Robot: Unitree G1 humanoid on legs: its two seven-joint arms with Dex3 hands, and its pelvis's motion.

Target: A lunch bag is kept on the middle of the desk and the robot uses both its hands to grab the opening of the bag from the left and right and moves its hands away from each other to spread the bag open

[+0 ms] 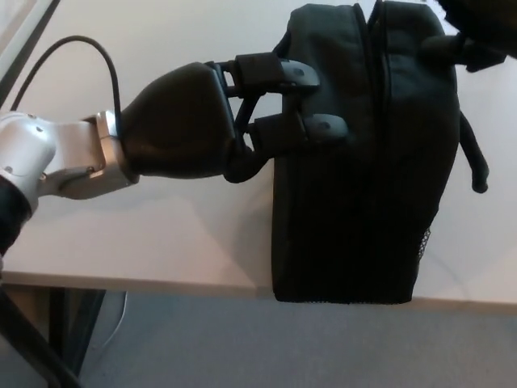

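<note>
We are at the reaching step: our left hand [234,121] lays spread fingers on the lunch bag [355,162] at the surface's [161,234] near edge, gripping nothing. Our right hand [472,28] (grip unclear) arrives; next, pinch both rims.

Matt black woven cloth on the lunch bag [355,202], soft and faintly ribbed; a patch of open mesh at the bag's lower right edge; rounded black cord-like cloth for the carry strap [475,158] to the bag's right. Smooth black plastic with a dull sheen on the left hand [234,113], left of the bag; brushed silvery metal on the wrist [56,158] behind it. Pale, smooth, matt laminate on the desk [161,234] under the bag
</note>
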